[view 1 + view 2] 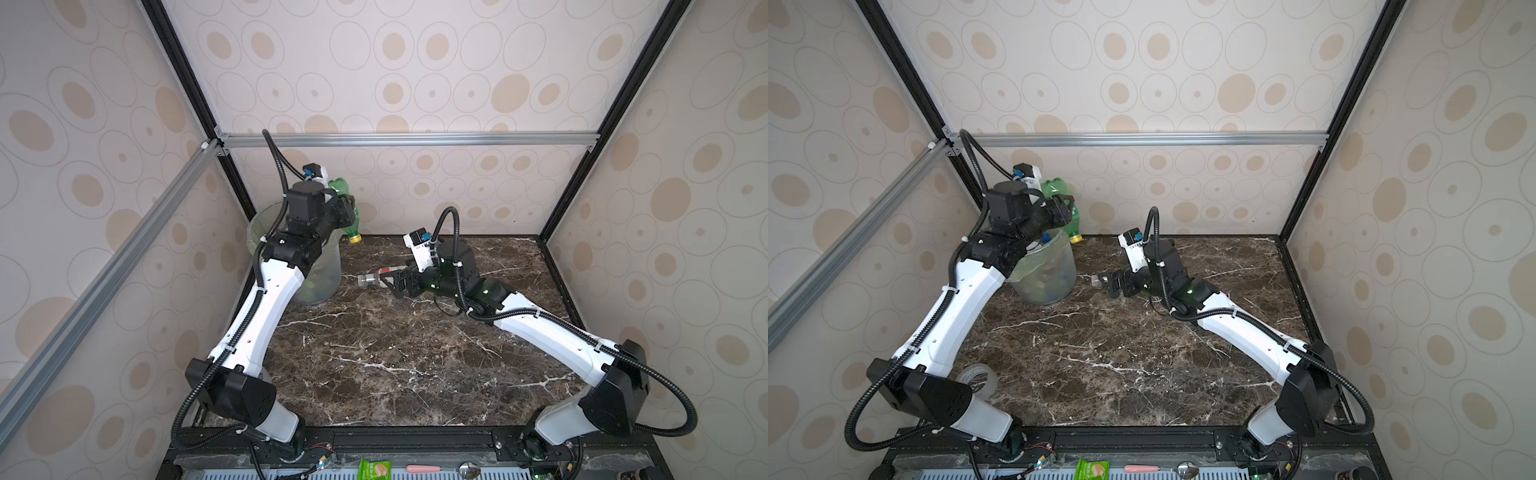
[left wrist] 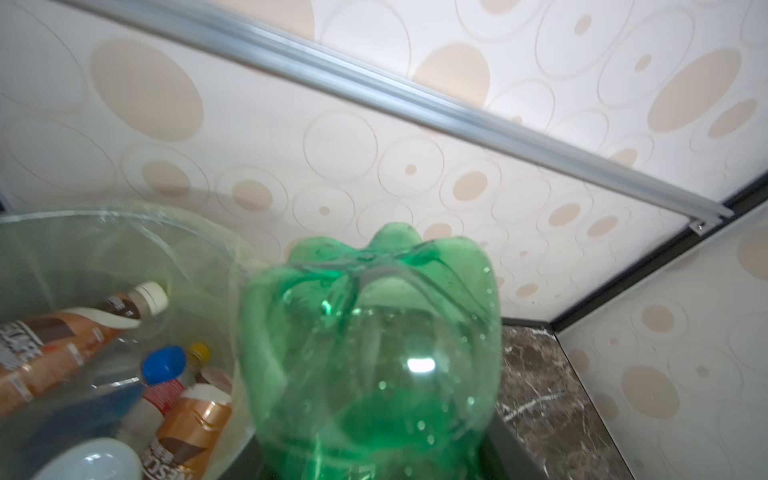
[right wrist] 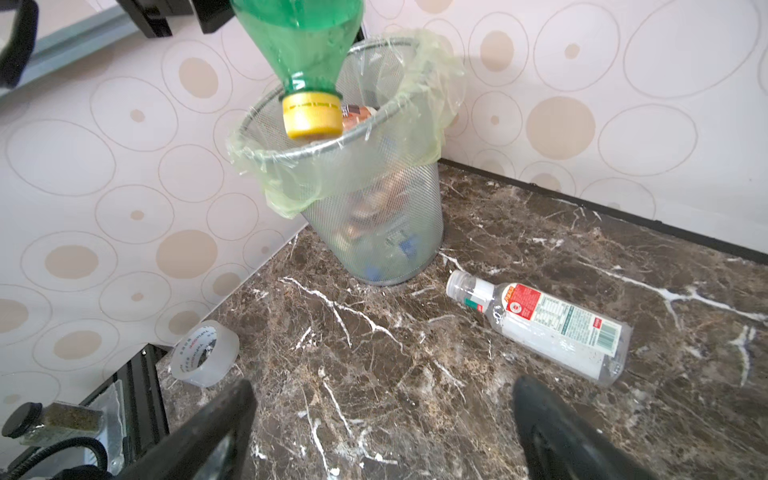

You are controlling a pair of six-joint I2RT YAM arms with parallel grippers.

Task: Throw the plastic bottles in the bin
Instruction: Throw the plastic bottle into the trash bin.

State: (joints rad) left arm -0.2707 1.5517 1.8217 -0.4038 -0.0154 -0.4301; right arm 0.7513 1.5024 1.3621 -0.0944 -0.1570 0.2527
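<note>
My left gripper (image 1: 347,210) (image 1: 1064,208) is shut on a green bottle (image 1: 341,186) (image 1: 1054,187) (image 2: 374,353) (image 3: 299,33). It holds the bottle raised and neck down, with the yellow cap (image 3: 311,114) by the rim of the bin (image 1: 326,274) (image 1: 1054,270) (image 2: 124,212) (image 3: 374,208). Several bottles lie inside the bin, among them a brown-labelled one (image 2: 62,336). A clear bottle with a red-white label (image 1: 369,279) (image 1: 1097,281) (image 3: 540,324) lies on the table right of the bin. My right gripper (image 1: 392,284) (image 1: 1115,286) (image 3: 382,399) is open high above the table, with nothing between its fingers.
A roll of clear tape (image 1: 978,380) (image 3: 203,353) lies near the left arm's base. A green packet (image 1: 374,469) and a spoon (image 1: 469,470) sit on the front ledge. Walls close in the marble table (image 1: 395,353) on three sides.
</note>
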